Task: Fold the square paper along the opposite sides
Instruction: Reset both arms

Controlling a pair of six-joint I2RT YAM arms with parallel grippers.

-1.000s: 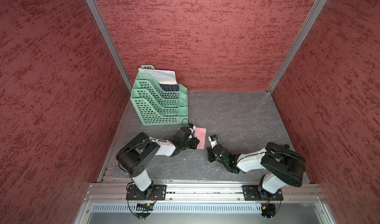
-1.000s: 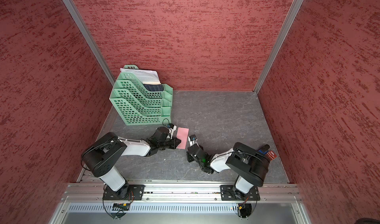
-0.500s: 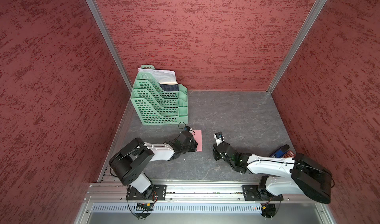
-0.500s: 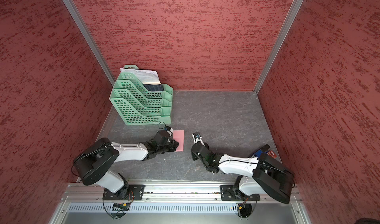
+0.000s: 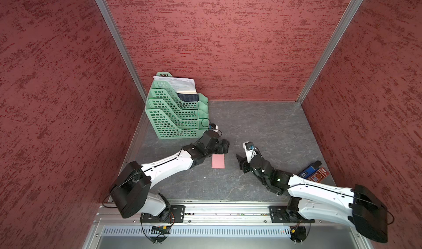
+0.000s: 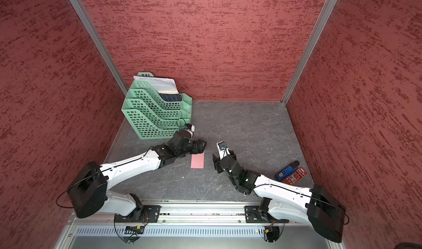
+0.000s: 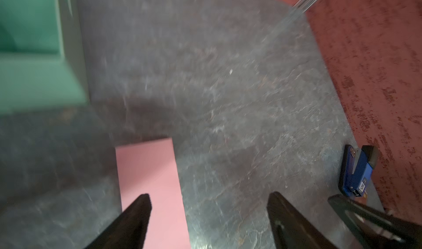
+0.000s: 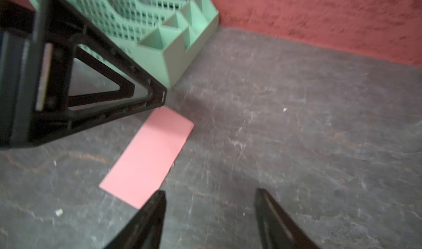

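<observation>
The square paper [image 5: 218,161] [image 6: 197,161] lies flat on the grey floor as a narrow pink rectangle, with nothing holding it. My left gripper [image 5: 225,145] [image 6: 202,145] hovers at its far end, open and empty. In the left wrist view [image 7: 210,194] one finger sits over the paper [image 7: 148,179] and the other over bare floor. My right gripper [image 5: 241,160] [image 6: 215,161] stands just right of the sheet, open and empty [image 8: 210,190]. The right wrist view has the paper [image 8: 148,158] beside one fingertip, apart from it.
A green stacked tray rack [image 5: 175,115] with white printed papers [image 5: 175,82] stands at the back left, close behind the left gripper. A blue stapler [image 5: 309,170] and an orange packet [image 5: 319,176] lie by the right wall. Red walls close three sides.
Both grippers went from shut to open. The left gripper came off the paper toward its far end. The right arm rose, its gripper staying right of the sheet.
</observation>
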